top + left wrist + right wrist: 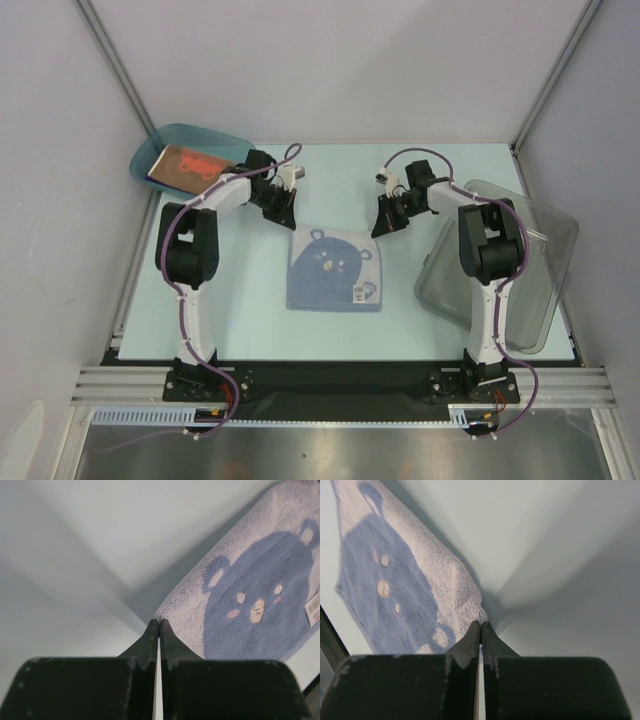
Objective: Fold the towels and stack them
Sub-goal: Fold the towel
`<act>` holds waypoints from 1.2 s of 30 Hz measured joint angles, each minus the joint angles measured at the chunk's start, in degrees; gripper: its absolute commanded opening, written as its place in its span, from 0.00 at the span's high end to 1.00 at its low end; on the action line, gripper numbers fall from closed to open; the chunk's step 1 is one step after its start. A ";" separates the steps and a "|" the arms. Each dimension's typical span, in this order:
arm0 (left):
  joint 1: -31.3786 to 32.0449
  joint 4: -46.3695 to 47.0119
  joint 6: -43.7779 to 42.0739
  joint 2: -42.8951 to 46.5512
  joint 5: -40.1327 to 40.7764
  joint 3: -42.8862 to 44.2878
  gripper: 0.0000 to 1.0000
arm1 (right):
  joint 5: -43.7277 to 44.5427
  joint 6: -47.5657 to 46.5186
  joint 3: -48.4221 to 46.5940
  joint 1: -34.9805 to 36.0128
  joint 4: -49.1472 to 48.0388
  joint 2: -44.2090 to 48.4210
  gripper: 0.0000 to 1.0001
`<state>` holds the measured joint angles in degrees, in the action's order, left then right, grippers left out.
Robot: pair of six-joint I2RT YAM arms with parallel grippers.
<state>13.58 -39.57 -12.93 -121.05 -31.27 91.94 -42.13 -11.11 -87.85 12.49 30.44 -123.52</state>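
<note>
Though tips hide the pinch itself, L gripper point(159, 625) & R gripper point(481, 626) each closed on a blue towel point(335, 268) corner

The light-blue towel point(335, 268) is seen as soft, looped terry cloth, the bench point(230, 320) as smooth and matt, the bin point(545, 250) as clear glossy plastic, the tray point(160, 150) as translucent teal plastic, and the left hand point(159, 624) and right hand point(481, 625) as matt black plastic, scuffed pale at the edges.

Light-blue bear towel point(335, 268), flat, central.
</note>
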 measured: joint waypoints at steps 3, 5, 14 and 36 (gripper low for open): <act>0.00 1.62 0.09 0.46 1.25 2.10 1.00 | 0.76 0.59 2.16 -0.44 -2.75 0.61 1.00; 0.00 1.57 0.22 1.09 1.92 2.08 1.00 | 1.27 0.79 4.11 -0.92 -4.57 1.75 1.00; 0.11 2.47 0.39 7.65 3.65 -4.04 1.00 | 2.34 1.22 13.73 -0.44 -12.41 15.15 1.00; 4.07 7.39 6.51 29.73 7.89 -31.58 1.00 | 15.37 7.10 35.74 10.27 -15.02 37.88 1.00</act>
<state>17.65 -32.18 -6.42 -91.33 -23.38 60.36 -26.76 -4.01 -52.12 22.76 15.42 -85.65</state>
